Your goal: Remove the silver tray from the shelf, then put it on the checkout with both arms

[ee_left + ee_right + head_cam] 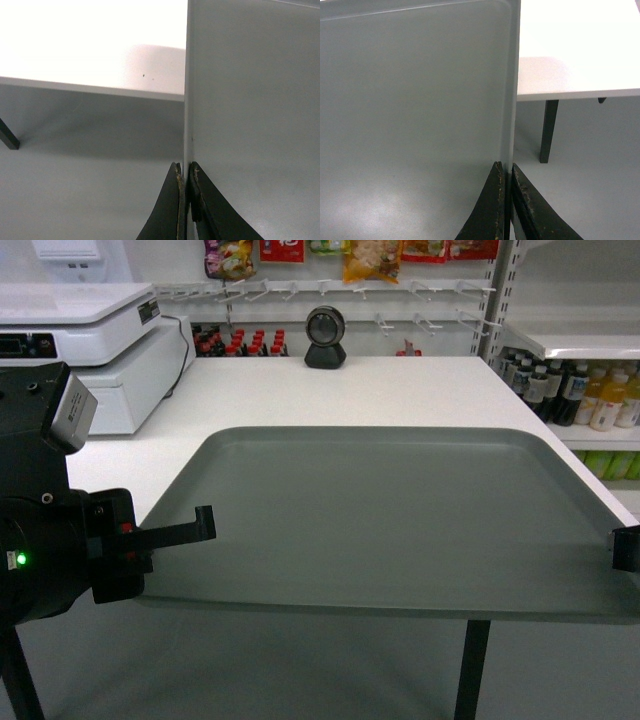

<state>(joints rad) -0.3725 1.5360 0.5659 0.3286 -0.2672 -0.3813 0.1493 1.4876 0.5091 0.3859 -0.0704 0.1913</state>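
The tray (390, 520) hung level, its far part over the checkout (350, 390) and its near edge past the counter's near edge. The left gripper (186, 172) and right gripper (506, 172) each pinched a side rim between narrowly closed fingers, probably to share the wide load.

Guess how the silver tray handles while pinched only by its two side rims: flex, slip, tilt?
The silver tray probably stays stiff: it spans flat between the left gripper and the right gripper with no visible sag. Its smooth rim held in thin fingertips could slip. Being wide, it may tilt if the arms move unevenly.
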